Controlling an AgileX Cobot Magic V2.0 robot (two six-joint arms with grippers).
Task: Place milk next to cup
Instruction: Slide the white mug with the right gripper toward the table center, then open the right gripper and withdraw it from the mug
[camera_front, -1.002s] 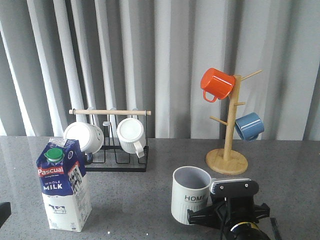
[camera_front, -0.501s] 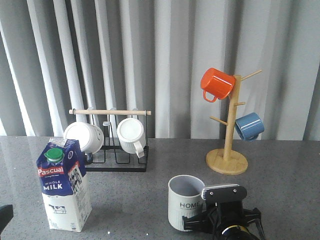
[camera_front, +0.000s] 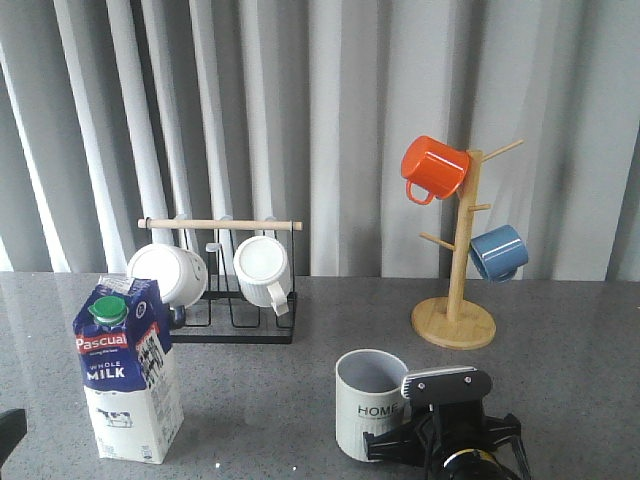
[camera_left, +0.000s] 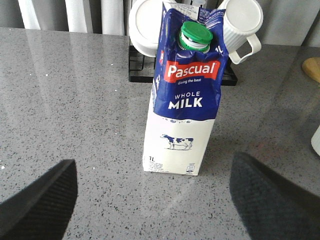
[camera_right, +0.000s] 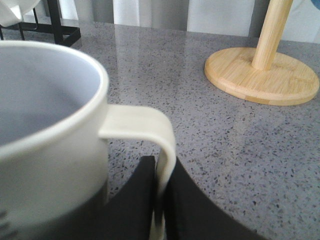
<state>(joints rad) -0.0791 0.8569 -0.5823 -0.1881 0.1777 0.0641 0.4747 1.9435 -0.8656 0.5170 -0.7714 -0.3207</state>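
The milk (camera_front: 125, 370) stands upright at the front left of the grey table; in the left wrist view the carton (camera_left: 182, 100) stands straight ahead. My left gripper (camera_left: 155, 210) is open and empty, a short way in front of the carton, not touching it. The cup (camera_front: 372, 400), a ribbed mug lettered "HOME", stands upright at the front centre-right. My right gripper (camera_front: 440, 425) is shut on its cream handle (camera_right: 150, 132), with the cup's body (camera_right: 45, 150) right beside the fingers (camera_right: 135, 200). There is a wide gap between the milk and the cup.
A black wire rack with a wooden rail (camera_front: 220, 275) holds two white mugs behind the milk. A wooden mug tree (camera_front: 455, 300) at the back right carries an orange mug (camera_front: 433, 168) and a blue mug (camera_front: 498, 252). Grey curtains hang behind the table.
My right gripper has moved the cup a little to the left and lowered it to the table, mostly in the first half second. The milk has not moved.
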